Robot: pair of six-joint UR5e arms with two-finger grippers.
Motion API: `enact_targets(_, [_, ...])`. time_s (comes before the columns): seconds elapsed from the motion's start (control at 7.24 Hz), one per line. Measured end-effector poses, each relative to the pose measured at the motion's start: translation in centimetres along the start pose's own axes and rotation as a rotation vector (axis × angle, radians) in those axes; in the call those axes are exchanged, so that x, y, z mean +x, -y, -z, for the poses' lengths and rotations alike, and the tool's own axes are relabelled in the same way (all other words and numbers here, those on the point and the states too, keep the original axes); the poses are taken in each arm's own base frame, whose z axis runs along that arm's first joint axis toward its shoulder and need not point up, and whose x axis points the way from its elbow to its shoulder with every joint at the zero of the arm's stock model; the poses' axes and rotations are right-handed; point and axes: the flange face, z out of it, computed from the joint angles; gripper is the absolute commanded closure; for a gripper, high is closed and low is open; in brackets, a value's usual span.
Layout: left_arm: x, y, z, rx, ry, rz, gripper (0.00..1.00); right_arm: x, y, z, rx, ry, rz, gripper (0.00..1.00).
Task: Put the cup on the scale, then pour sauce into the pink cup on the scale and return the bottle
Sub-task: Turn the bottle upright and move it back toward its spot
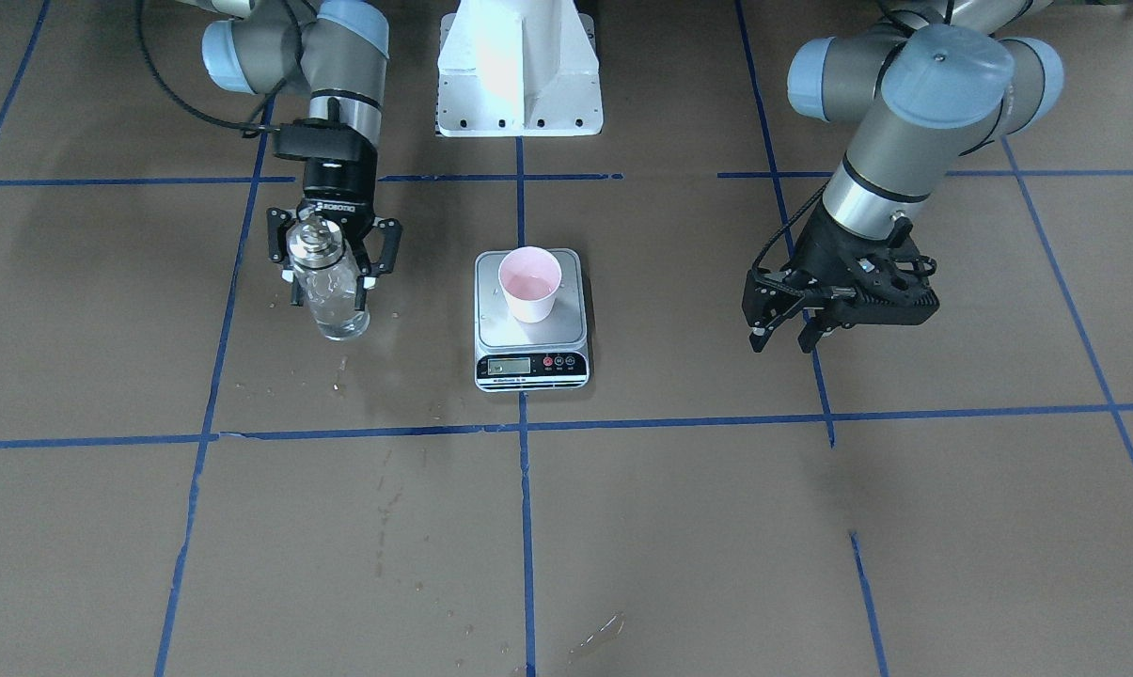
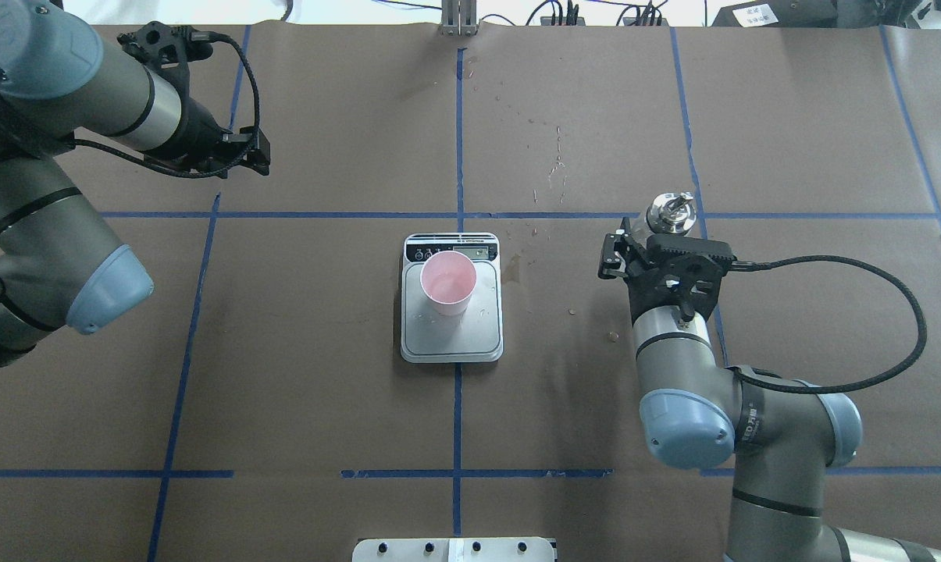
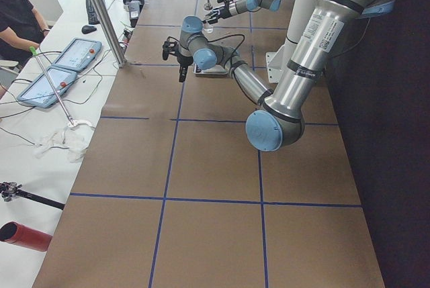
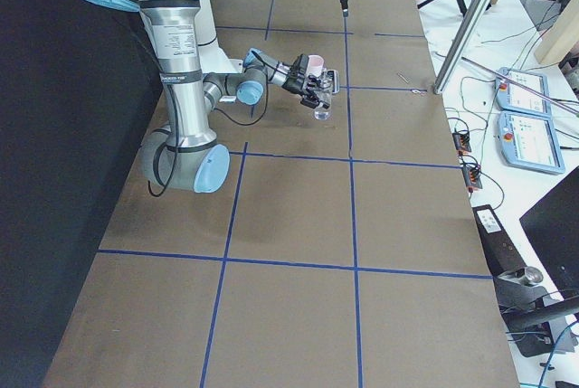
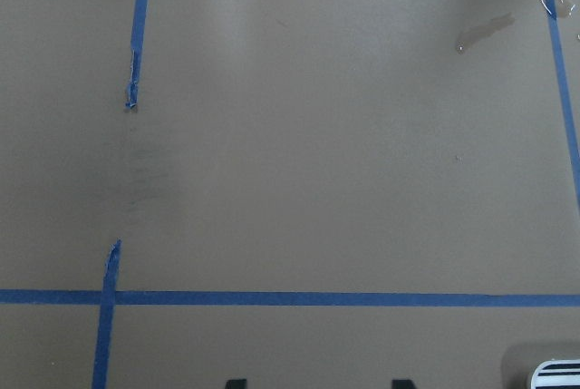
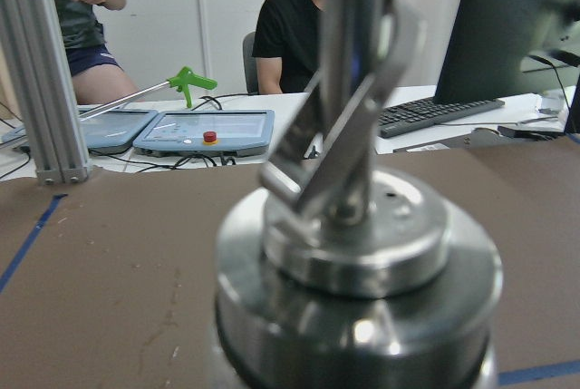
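Note:
The pale pink cup (image 1: pixel 529 282) stands upright on the silver scale (image 1: pixel 528 337) at mid-table, and shows in the overhead view (image 2: pixel 448 282) too. My right gripper (image 1: pixel 329 299) is shut on the clear glass bottle (image 1: pixel 336 296), with one finger on each side. The bottle is upright, its base clear of the table, to the scale's right as the robot sees it. Clear liquid fills its lower part. Its silver spout cap (image 6: pixel 349 226) fills the right wrist view. My left gripper (image 1: pixel 782 340) is open and empty, hovering well off to the scale's other side.
The white robot base (image 1: pixel 519 70) sits behind the scale. Wet spots and drops (image 1: pixel 604 635) lie on the brown paper, which carries a grid of blue tape lines. Operators and tablets (image 6: pixel 204 131) are past the table's far edge.

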Motion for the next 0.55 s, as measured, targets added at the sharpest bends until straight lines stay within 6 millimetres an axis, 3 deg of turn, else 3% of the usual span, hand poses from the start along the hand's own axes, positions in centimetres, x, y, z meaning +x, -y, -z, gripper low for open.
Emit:
enact_targets(0.28, [0.1,0.0,0.2,0.004,-0.003,-0.002,0.38,3.6,-1.1,-1.3,-0.025,-0.051,-0.106,1.00])
enact_targets(0.55, [0.3,-0.1,0.4,0.006,-0.006,-0.004,0.38,4.7,-1.7,-1.6,-0.026,-0.075,-0.115,1.00])
